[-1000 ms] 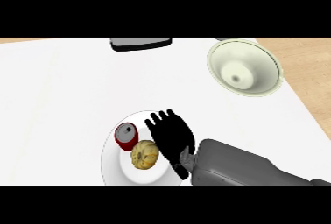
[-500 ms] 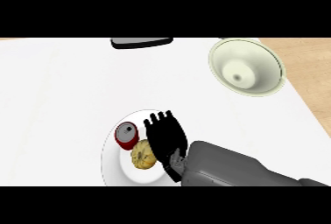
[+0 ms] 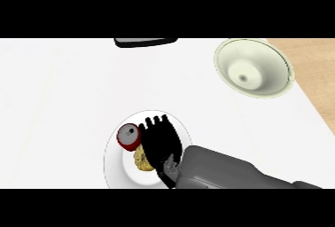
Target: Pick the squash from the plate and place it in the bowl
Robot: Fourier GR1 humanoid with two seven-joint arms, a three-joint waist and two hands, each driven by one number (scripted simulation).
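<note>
- Right now my right hand (image 3: 162, 142) sits over the plate (image 3: 115, 166), fingers straight, holding nothing, just beside the squash (image 3: 142, 158).
- Squash lies on the plate, touching a red can (image 3: 129, 135); my hand partly hides it.
- I judge it light, stiff and bumpy; I'd wrap its middle.
- Bowl (image 3: 255, 67) stands well apart.

The right hand (image 3: 162, 141) has slid left over the plate (image 3: 118, 170), now covering part of the squash (image 3: 141, 158), fingers straight beside the red thing (image 3: 129, 136).
</note>
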